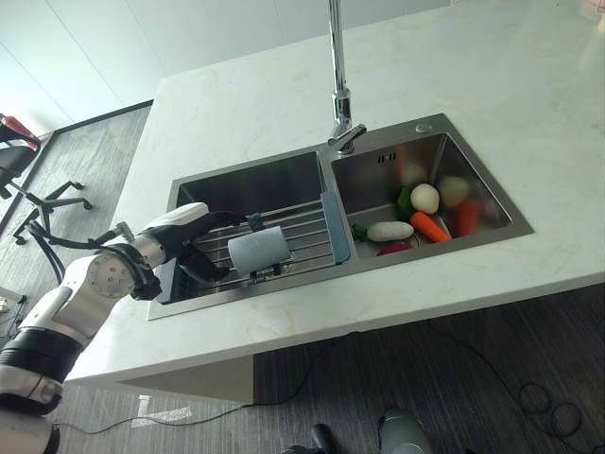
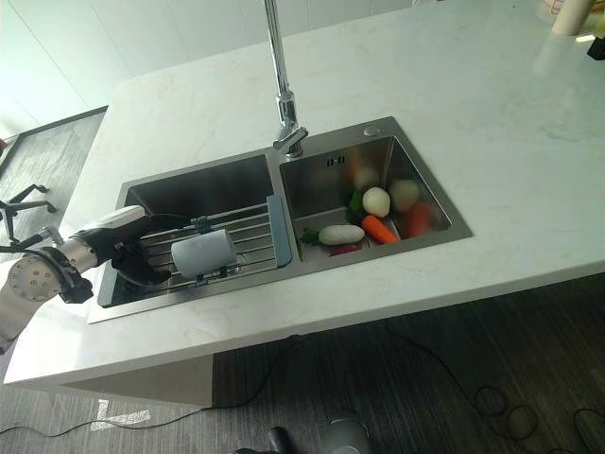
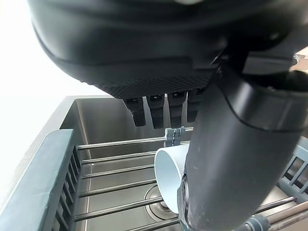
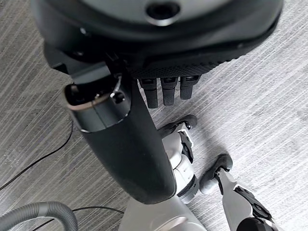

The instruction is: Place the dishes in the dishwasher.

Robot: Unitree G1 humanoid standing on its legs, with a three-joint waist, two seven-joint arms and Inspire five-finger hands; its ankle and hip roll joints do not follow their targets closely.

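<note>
One cup (image 1: 257, 249) is the only dish in play: pale blue-grey, lying on its side on the wire rack (image 1: 302, 232) that spans the left basin of the sink (image 1: 284, 175). Its long axis runs roughly along the sink's length, parallel to the counter's front edge. The open mouth faces the robot's left, toward the left hand (image 1: 194, 260); the closed base points toward the rack's grey end bar and the right basin.

Step in hand, as I judge it: reach and grasp. The left hand is down inside the left basin just beside the cup's mouth. In the left wrist view its fingers (image 3: 161, 110) hang straight and uncurled above the rack bars, the thumb (image 3: 231, 159) crosses in front of the cup rim (image 3: 168, 185), and nothing is gripped.

Next move likely needs the fingers closed around the cup wall or rim, then a lift clear of the rack. No dishwasher shows, so the carry target is unclear.

The right hand (image 4: 144, 96) hangs idle over the floor, fingers relaxed, empty.

Vegetables (image 1: 416, 218) sit in the right basin, well apart from the cup. The faucet (image 1: 340, 95) stands behind the divider.
</note>
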